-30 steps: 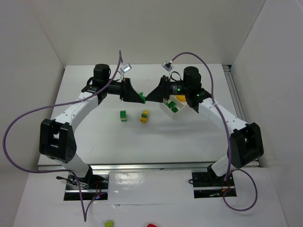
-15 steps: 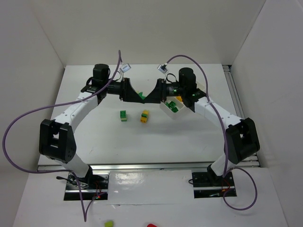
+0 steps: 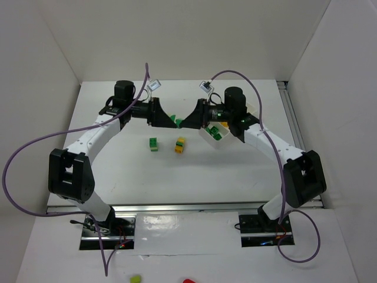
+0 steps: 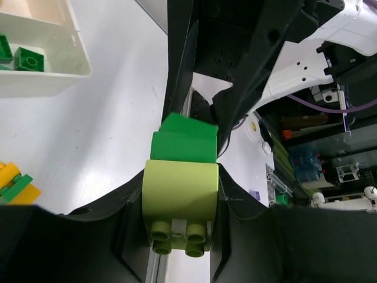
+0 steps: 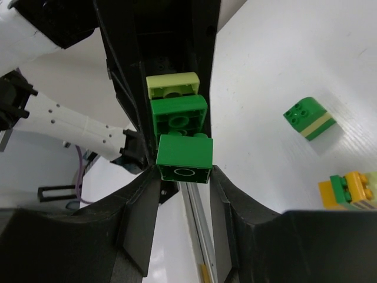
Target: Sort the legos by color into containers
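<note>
Splitting stacked legos above counter (image 3: 118,171): left gripper (image 4: 179,207) clamped pale-green brick (image 4: 179,188), right gripper (image 5: 184,172) clamped dark-green brick (image 5: 184,153). Next, probably: pull apart, drop into tray (image 3: 213,144).

R gripper (image 3: 184,122) closed opposite L gripper (image 3: 171,119) — tips now meet on green lego stack (image 3: 175,120) btwn them.

I find no legible text, brand, number or sign in any view. The small white tags (image 3: 155,84) in the upper middle of the overhead view are too small for me to read.
</note>
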Tool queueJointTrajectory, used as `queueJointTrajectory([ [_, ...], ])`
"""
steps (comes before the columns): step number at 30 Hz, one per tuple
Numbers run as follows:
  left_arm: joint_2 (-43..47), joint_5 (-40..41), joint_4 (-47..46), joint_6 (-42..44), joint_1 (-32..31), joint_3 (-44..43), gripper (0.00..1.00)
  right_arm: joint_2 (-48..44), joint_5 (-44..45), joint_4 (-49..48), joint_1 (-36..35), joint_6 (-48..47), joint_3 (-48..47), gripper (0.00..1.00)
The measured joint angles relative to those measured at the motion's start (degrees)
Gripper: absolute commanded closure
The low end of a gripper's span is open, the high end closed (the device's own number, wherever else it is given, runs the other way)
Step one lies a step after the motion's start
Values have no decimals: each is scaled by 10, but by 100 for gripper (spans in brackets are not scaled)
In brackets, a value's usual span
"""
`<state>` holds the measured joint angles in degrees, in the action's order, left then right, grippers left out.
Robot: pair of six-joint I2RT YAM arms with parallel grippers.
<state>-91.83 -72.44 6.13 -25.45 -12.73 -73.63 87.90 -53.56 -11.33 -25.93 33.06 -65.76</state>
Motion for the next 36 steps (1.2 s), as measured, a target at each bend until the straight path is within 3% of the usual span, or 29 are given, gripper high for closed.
queueJointTrajectory([
  [1,0,0,0,-1,2,0,65,-3,4,1,3,-1,2,84],
  [4,0,-1,2,-3,7,0,79,-5,27,3,9,-3,3,85],
  [7,0,-1,2,-4,9,0,81,-5,52,14,14,-7,5,85],
  [9,0,-1,2,-5,10,0,99,-5,79,34,14,-13,5,85],
  [12,0,5,6,-4,11,0,100,-5,151,89,16,-27,3,85],
  [19,-8,78,62,1,13,-2,100,-4,409,247,21,-59,-4,85],
  [26,-30,156,101,0,17,-7,100,14,529,316,24,-83,-4,83],
  [28,-30,165,106,0,17,-7,100,25,550,320,24,-87,-4,80],
  [30,-30,170,108,0,17,-8,100,35,562,320,24,-88,-5,70],
  [31,-30,172,109,0,17,-8,100,40,567,321,24,-89,-8,53],
  [34,-30,173,114,2,14,-9,100,61,579,323,24,-91,-23,33],
  [36,-30,172,118,4,11,-11,100,63,584,324,24,-93,-29,33],
])
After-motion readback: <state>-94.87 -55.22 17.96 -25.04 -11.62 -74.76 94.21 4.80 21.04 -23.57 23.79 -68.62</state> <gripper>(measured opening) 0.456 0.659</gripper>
